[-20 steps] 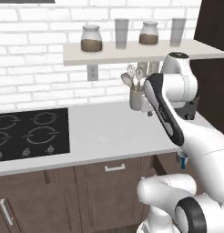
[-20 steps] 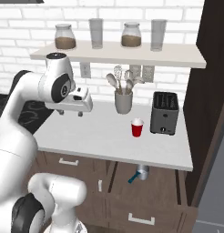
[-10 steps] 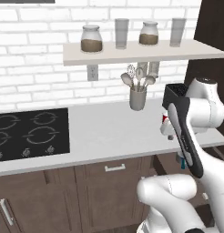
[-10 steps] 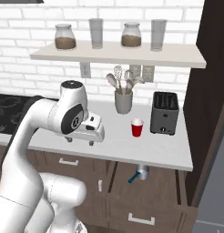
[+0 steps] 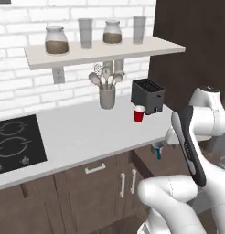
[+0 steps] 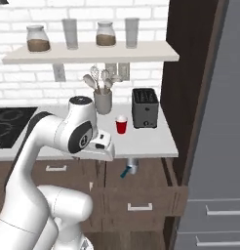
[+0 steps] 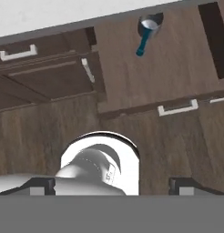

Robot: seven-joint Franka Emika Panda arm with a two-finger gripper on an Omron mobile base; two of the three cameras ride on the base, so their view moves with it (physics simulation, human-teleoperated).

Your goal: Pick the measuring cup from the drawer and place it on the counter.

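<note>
measuring cup: in open drawer, not yet gripped

measuring cup (image 7: pixel 146 32): lying on the floor of the open drawer (image 7: pixel 177 68), towards the back, its grey bowl tucked just under the overhanging edge of the counter (image 5: pixel 87 132) and its teal handle pointed out towards the drawer front. nothing is touching it. in the hand view nothing else is seen in the drawer. whether anything is in the bowl cannot be told.

gripper (image 7: pixel 113 185): spread wide and holding nothing, each finger (image 7: pixel 186 183) set far out to its side. it is held out in front of the cabinets, above counter level, well apart from the cup and aimed down at the drawer.

change noted: a second ago the hand was held above the counter; it has since been swung across and drawn back past the counter edge. both base views have also shifted, so the base is judged to have driven along. the cup has not been moved. this is judged to be the approach stage; closing in, grasping, lifting and placing remain to be done. the overhang above the bowl is judged a likely obstacle, so the handle may be the easier part to take.

other containers:
- red cup (image 5: pixel 139 114), upright on the counter just beside the toaster (image 5: pixel 147 95); contents not visible.
- utensil holder (image 5: pixel 107 97), filled with a whisk and spoons.
- wall shelf (image 5: pixel 105 50), on which two jars with brown contents and two glasses are kept.
</note>
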